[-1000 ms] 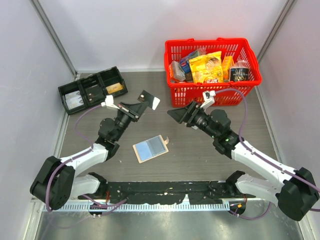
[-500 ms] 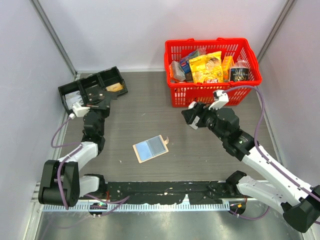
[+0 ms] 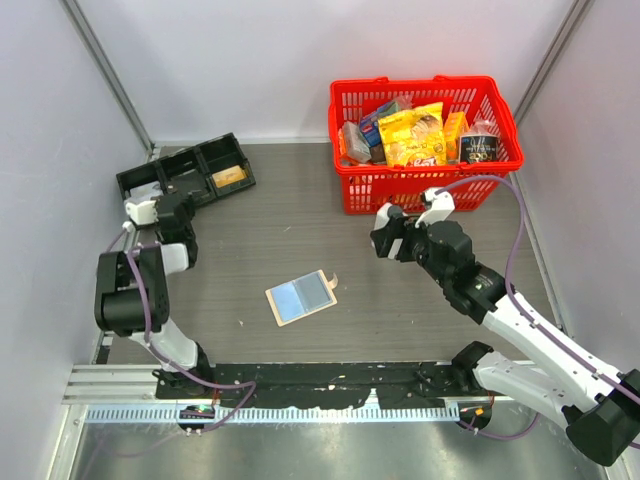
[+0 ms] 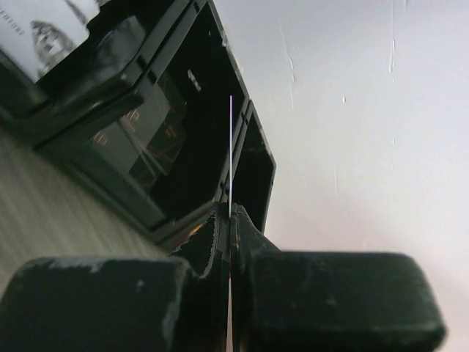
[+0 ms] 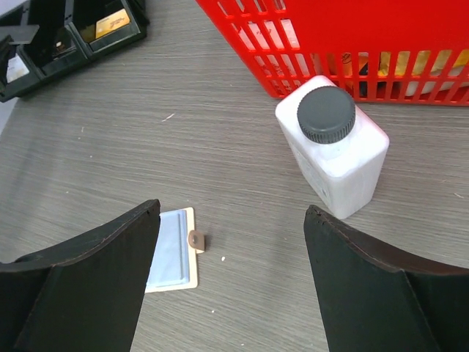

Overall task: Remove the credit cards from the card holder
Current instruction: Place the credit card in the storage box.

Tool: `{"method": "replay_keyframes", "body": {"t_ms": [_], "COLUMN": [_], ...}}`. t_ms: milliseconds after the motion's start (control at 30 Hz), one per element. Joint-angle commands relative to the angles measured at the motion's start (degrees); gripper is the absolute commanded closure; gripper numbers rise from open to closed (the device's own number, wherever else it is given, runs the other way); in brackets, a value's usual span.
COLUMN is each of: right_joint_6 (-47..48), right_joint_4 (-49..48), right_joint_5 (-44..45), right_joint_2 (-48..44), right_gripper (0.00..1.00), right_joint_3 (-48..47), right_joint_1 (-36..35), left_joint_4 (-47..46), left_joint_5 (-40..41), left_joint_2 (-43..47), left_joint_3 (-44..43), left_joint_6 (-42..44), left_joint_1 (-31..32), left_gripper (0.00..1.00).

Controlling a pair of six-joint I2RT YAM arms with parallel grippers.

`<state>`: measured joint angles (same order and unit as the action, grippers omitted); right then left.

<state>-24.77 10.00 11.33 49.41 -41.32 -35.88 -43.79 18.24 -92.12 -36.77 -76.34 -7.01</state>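
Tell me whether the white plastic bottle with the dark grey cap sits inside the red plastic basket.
No, the white bottle stands on the table outside the red basket.

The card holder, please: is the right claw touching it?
Apart: the top view shows bare table between the open right claw and the card holder.

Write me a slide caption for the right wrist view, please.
Open fingers frame card holder and white bottle near the red basket.

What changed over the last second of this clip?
The left gripper, shut on a card, swung left from mid-table to over the black tray. The right gripper drew back toward its own side, jaws open. The card holder and red basket stayed put.
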Motion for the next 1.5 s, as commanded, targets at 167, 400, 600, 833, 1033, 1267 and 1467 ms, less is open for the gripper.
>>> {"method": "replay_keyframes", "body": {"t_ms": [167, 400, 600, 833, 1033, 1267, 1467], "right_joint_6": [4.0, 4.9, 5.1, 4.9, 4.0, 3.9, 2.0], "right_joint_4": [-0.9, -0.6, -0.9, -0.9, 0.5, 3.1, 6.1], "right_joint_5": [2.9, 4.2, 4.6, 4.0, 2.2, 1.3, -4.5], "right_joint_2": [-1.0, -0.1, 0.7, 0.9, 0.8, -1.1, -0.2], "right_gripper": [0.16, 0.16, 0.16, 0.16, 0.15, 0.15, 0.12], "right_joint_3": [0.7, 0.5, 0.5, 0.3, -0.6, -2.1, -4.2], "right_joint_1": [0.2, 0.2, 0.3, 0.2, 0.2, 0.2, 0.2], "left_joint_4": [0.5, 4.6, 10.5, 13.6, 14.6, 15.4, 17.8], "left_joint_5": [2.3, 6.3, 4.4, 3.3, 2.3, -0.5, -6.8], "left_joint_2": [-15.5, -23.1, -26.2, -25.9, -23.7, -17.7, -7.8], "left_joint_3": [-17.5, -25.1, -29.4, -28.9, -27.3, -22.8, -17.6], "left_joint_6": [-2.3, -6.3, -8.0, -9.9, -10.7, -11.9, -7.6], "left_joint_1": [-1.2, -1.1, -1.2, -1.1, -1.2, -1.2, -0.2], "left_gripper": [1.0, 1.0, 0.98, 0.84, 0.61, 0.39, 0.28]}}
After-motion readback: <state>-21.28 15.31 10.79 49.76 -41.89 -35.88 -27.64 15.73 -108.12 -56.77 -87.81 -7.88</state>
